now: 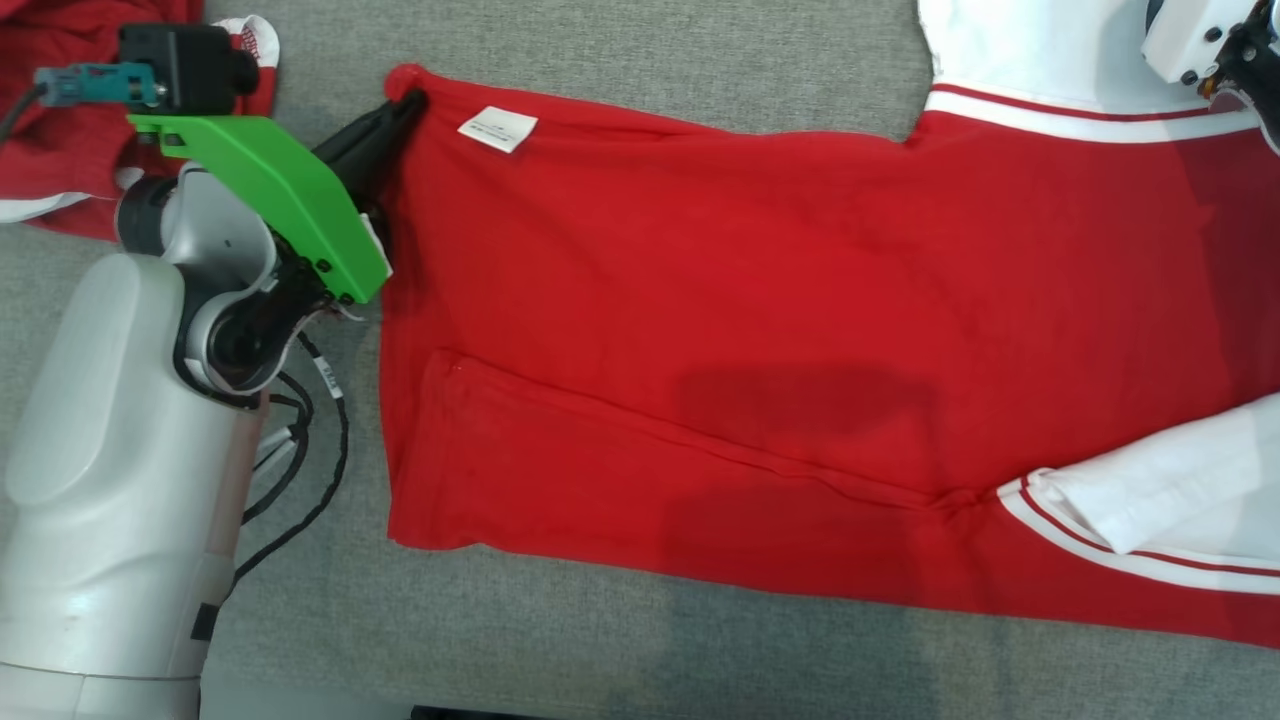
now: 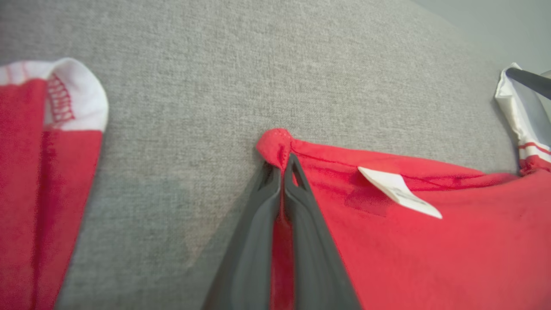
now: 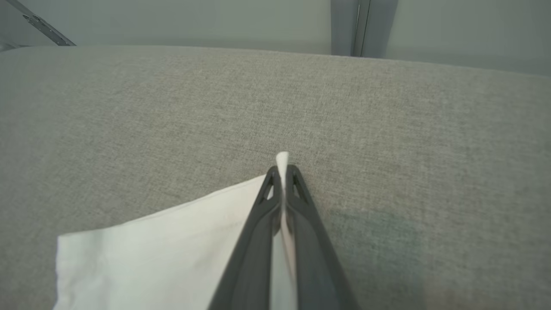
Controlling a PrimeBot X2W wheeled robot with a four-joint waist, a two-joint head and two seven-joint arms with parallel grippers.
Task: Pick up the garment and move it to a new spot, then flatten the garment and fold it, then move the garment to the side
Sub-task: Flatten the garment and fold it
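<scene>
Red fabric with white sleeves, the garment [image 1: 780,330] lies spread flat across the grey upholstered surface [image 1: 620,650]. I see my left gripper [image 2: 284,165] pinched tight on its red hem corner, just beside the white label [image 2: 398,191]. My right gripper [image 3: 283,170] is clamped on the edge of a white sleeve [image 3: 150,241] at the other end. A second red cloth [image 1: 60,120] sits apart, beyond my left arm.

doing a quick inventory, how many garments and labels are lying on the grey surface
garments: 2 (red-and-white garment, second red garment)
white label: 1
total: 3
</scene>
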